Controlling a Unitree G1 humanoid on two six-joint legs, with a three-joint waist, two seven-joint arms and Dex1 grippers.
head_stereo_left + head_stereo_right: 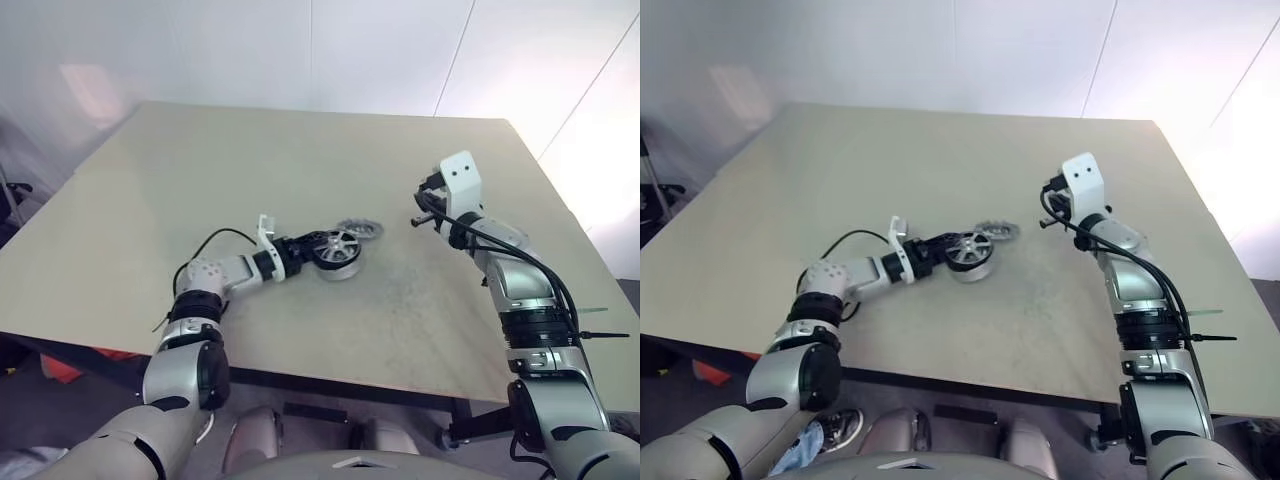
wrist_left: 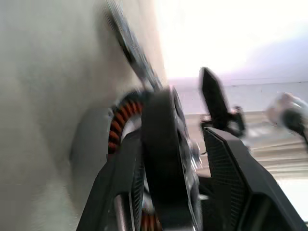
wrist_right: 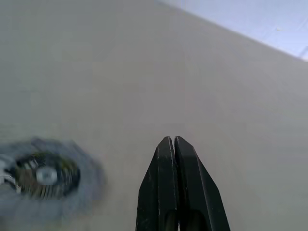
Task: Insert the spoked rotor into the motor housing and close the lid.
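The spoked rotor (image 1: 337, 247), a silvery wheel in a dark rim, rests tilted on the motor housing (image 1: 339, 271) near the table's middle. Copper-brown windings (image 2: 117, 129) of the housing show just under the rotor's rim (image 2: 166, 159). My left gripper (image 1: 316, 248) reaches in level from the left and is partly closed around the rotor. One of its fingers (image 2: 122, 192) lies against the rim and the other stands a little off the rotor's face. The lid (image 1: 360, 228), a flat grey disc, lies right behind the housing. My right gripper (image 1: 420, 214) hovers shut above the table to the right, holding nothing.
The pale table (image 1: 300, 150) is bare apart from these parts, with wide room on every side. A blurred round part (image 3: 45, 175) lies on the table to the left of the right gripper's fingers (image 3: 185, 187). White walls rise behind the far edge.
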